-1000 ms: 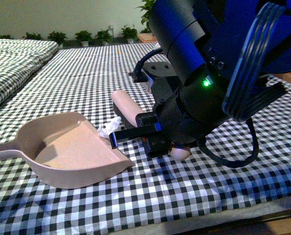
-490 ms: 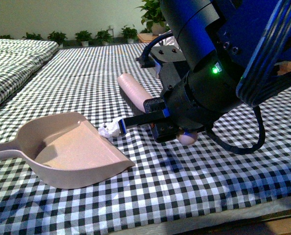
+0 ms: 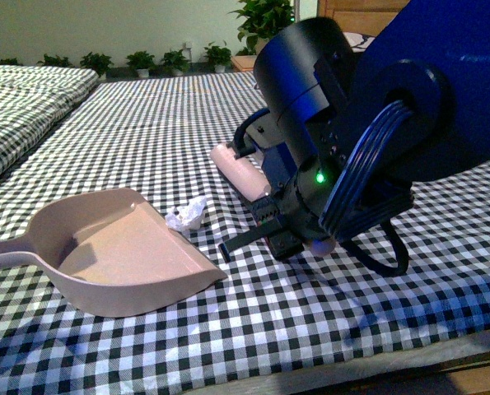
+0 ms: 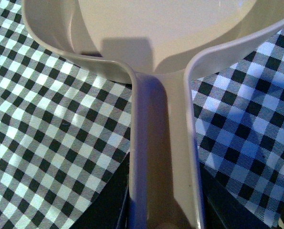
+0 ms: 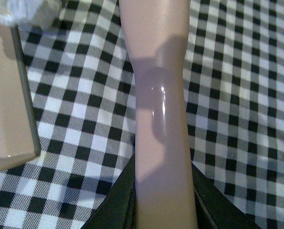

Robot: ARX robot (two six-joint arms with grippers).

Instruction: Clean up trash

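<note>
Checkered cloth [image 3: 146, 132]; trash [image 3: 187, 216] beside dustpan [image 3: 121, 247] lip. Left gripper [image 4: 163, 217] clamps dustpan handle, right gripper [image 5: 163, 200] clamps pink brush handle [image 5: 158, 95].

I count one dustpan [image 3: 113, 251], one wad of trash [image 3: 187, 216], one pink brush handle [image 3: 240, 169], and one checkered table [image 3: 146, 132].

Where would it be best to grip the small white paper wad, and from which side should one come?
Probably its raised, crumpled middle, coming from above. The paper wad lies loose on the checked cloth, right beside the dustpan lip, so a sideways approach from that side looks blocked.
</note>
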